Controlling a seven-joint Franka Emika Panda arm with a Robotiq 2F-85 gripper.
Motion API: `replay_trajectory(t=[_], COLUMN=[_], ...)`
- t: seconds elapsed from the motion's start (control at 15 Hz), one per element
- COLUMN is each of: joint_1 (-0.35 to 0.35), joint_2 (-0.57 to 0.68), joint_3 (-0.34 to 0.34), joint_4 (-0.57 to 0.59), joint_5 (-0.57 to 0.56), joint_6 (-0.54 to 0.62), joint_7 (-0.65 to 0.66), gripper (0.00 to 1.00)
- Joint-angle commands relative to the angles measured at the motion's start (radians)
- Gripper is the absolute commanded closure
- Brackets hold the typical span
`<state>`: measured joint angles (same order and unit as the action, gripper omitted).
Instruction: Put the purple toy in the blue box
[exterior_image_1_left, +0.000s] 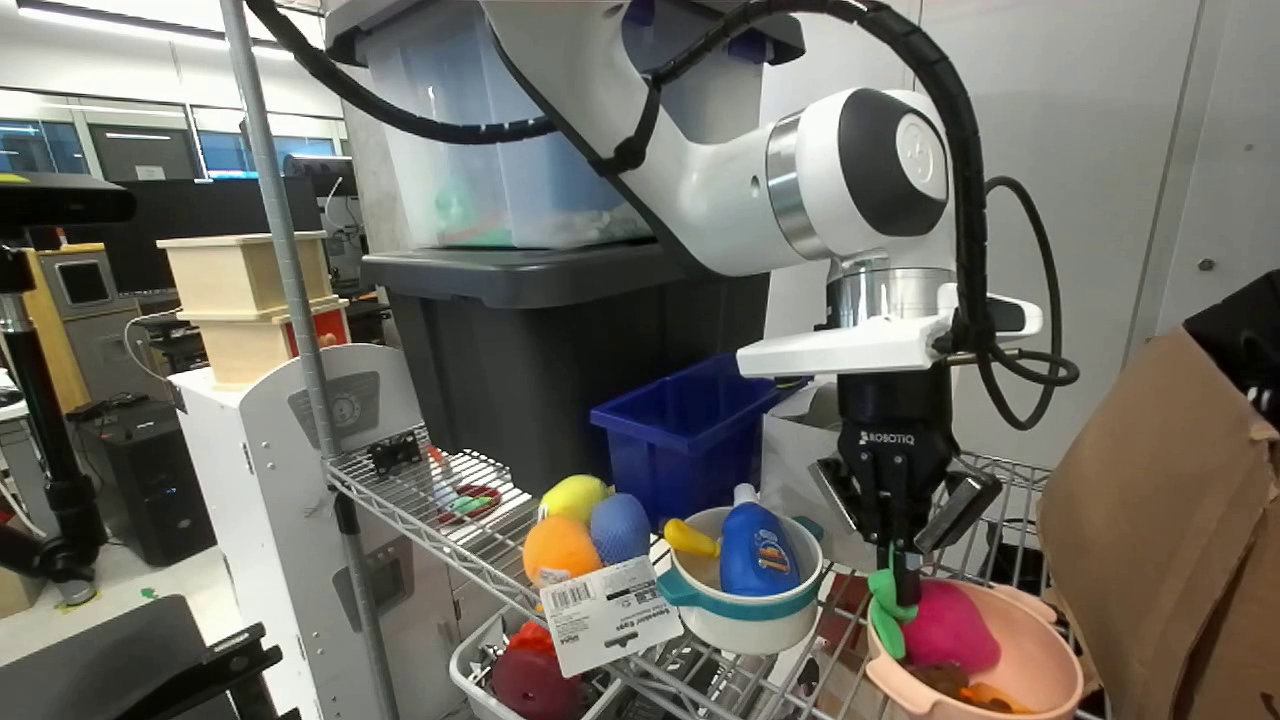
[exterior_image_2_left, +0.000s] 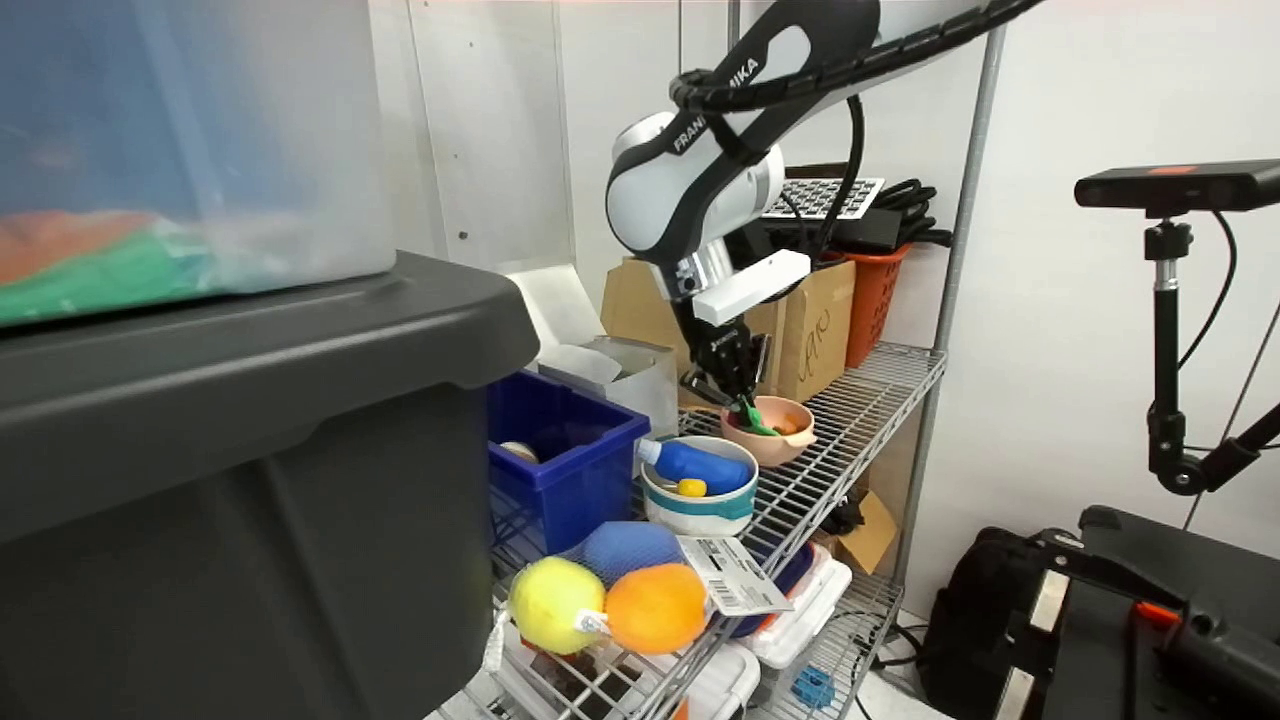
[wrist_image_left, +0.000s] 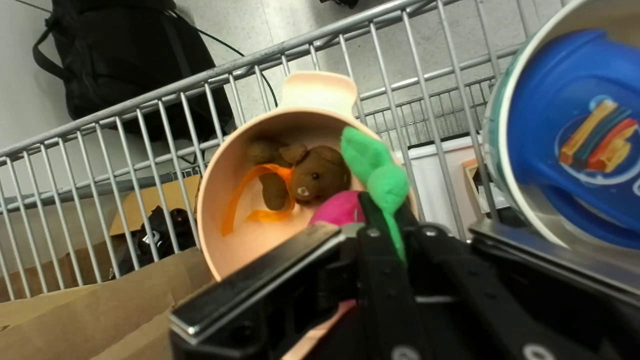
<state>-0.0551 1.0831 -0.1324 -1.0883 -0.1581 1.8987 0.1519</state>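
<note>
Between the fingers (exterior_image_1_left: 907, 582): the green leaf (exterior_image_1_left: 886, 625) of the purple toy (exterior_image_1_left: 957, 632) was pinched, the tips close together.
Peach bowl (wrist_image_left: 230, 250): sat below the fingertips, the toy's body within its rim.
Blue box (exterior_image_1_left: 655, 470): stood well apart from the fingers, the teal-banded pot (exterior_image_1_left: 745, 632) nearer them.

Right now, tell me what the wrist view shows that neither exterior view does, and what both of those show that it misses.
Only the wrist view: a clear look at the face of the brown plush toy in the pink bowl.

Only the exterior views, both of them: the blue box, the dark tote, the yellow toy and the orange toy.

Shared: the pink bowl, the blue bottle, the gripper, and the purple toy, at least its green leafy part.
</note>
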Motion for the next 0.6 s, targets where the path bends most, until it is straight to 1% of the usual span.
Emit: replay_trajectory(t=[0.0, 0.13, 0.2, 0.53], joint_1=[-0.003, -0.004, -0.005, -0.005], joint_2=[0.025, 0.022, 0.019, -0.017], joint_3=[-0.006, -0.006, -0.004, 0.005], joint_4=[0.050, 0.049, 0.048, 0.027], joint_5=[0.004, 0.005, 0.007, 0.012], joint_6=[-0.038, -0.040, -0.042, -0.044], joint_7=[-0.004, -0.006, -0.009, -0.022], gripper=[0.98, 1.00, 0.99, 0.99])
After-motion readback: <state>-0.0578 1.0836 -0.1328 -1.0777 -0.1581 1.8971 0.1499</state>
